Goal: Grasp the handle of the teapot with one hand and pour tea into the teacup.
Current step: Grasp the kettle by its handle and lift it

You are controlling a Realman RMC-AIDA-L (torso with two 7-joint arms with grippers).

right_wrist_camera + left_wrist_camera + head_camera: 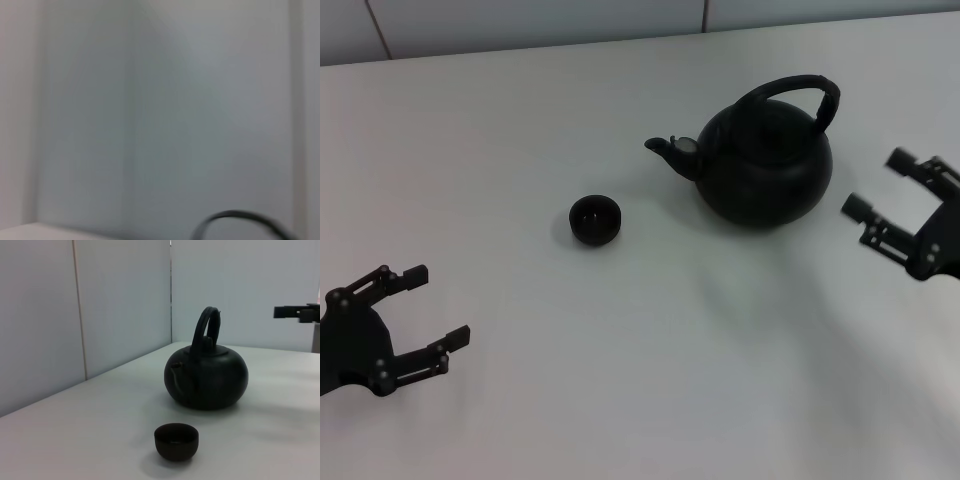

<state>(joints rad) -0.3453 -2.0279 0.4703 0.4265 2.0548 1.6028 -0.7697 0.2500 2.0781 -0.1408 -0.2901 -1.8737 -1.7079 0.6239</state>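
A black teapot is shown upright on a white table, its short spout directed toward the robot's left and its arched handle raised over the lid. A small black teacup is placed upright nearer the robot and to the left of the spout, apart from the pot. The right gripper is held just beside the teapot's right side, its jaws spread wide with nothing between them. The left gripper is seen low at the near left, well apart from the cup, likewise spread wide and holding nothing. Grey wall panels are seen behind the table.
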